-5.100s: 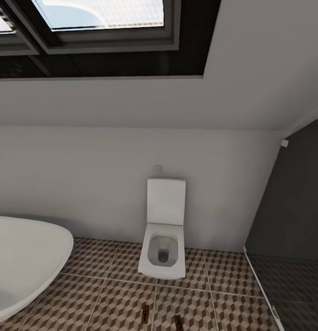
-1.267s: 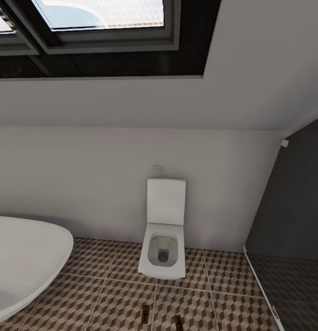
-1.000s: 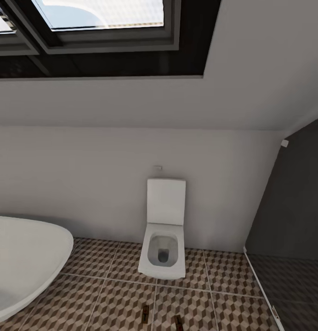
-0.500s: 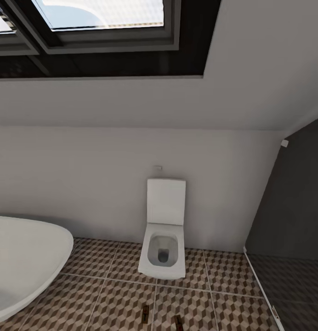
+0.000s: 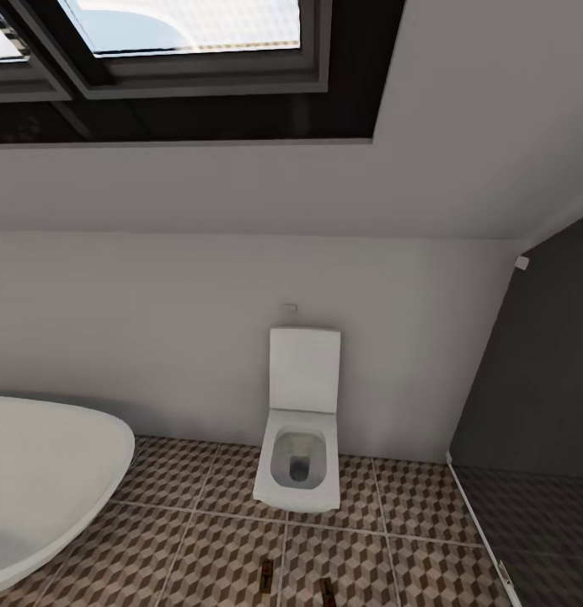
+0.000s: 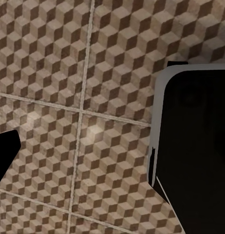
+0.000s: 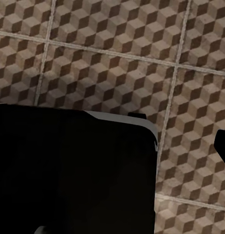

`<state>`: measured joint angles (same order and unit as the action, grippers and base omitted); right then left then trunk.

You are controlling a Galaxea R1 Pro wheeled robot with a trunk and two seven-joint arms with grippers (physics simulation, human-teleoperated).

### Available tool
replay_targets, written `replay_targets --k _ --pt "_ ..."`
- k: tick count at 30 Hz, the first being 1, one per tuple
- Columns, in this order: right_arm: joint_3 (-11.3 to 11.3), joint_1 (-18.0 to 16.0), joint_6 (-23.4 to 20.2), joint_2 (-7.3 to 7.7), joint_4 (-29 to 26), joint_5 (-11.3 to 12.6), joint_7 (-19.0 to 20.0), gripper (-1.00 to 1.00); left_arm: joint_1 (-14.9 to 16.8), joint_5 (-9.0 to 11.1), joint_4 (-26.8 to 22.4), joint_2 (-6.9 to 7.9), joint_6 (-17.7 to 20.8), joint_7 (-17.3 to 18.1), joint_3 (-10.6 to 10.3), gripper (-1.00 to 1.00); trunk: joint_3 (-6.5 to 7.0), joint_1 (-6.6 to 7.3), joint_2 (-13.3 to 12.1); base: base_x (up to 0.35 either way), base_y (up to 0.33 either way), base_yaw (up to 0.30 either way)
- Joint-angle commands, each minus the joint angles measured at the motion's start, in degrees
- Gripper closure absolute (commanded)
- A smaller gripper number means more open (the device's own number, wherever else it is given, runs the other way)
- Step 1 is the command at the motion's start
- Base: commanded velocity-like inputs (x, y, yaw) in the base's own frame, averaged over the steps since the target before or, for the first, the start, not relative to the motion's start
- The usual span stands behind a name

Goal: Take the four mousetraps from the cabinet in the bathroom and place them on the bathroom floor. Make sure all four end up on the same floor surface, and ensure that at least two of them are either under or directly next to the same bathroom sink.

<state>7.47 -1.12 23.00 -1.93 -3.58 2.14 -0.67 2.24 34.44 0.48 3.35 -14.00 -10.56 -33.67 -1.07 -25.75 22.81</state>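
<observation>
Two small brown mousetraps (image 5: 266, 577) (image 5: 327, 589) lie on the bathroom floor (image 5: 199, 548) at the lower edge of the head view, in front of the toilet. The cabinet and the sink are out of view. In the left wrist view my left gripper (image 6: 112, 158) hangs over bare patterned tiles, with one dark finger (image 6: 3, 156) at the picture's edge and nothing between the fingers. In the right wrist view my right gripper (image 7: 112, 146) likewise shows one dark finger (image 7: 222, 146) at the edge over tiles, holding nothing.
A square white toilet (image 5: 300, 447) stands against the pale wall ahead. A white oval tub (image 5: 47, 480) fills the left. A dark glass panel (image 5: 527, 421) closes the right. A large black body with a pale rim (image 6: 195, 146) (image 7: 73, 170) sits just above the tiles.
</observation>
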Motion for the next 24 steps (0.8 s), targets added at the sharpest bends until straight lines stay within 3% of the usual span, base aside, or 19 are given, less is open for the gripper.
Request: replay_targets --k 1,24 --pt "0.35 -0.04 0.17 0.00 0.06 0.23 -0.06 -1.00 0.04 0.28 0.05 -0.01 -0.15 -0.16 -0.47 -1.00 -0.11 -0.03 0.11 0.000 0.000 0.000" --pt "0.35 -0.03 0.16 0.00 0.06 0.23 -0.09 -1.00 0.04 0.28 0.05 -0.01 -0.15 -0.16 -0.44 -1.00 -0.11 -0.03 0.11 0.000 0.000 0.000"
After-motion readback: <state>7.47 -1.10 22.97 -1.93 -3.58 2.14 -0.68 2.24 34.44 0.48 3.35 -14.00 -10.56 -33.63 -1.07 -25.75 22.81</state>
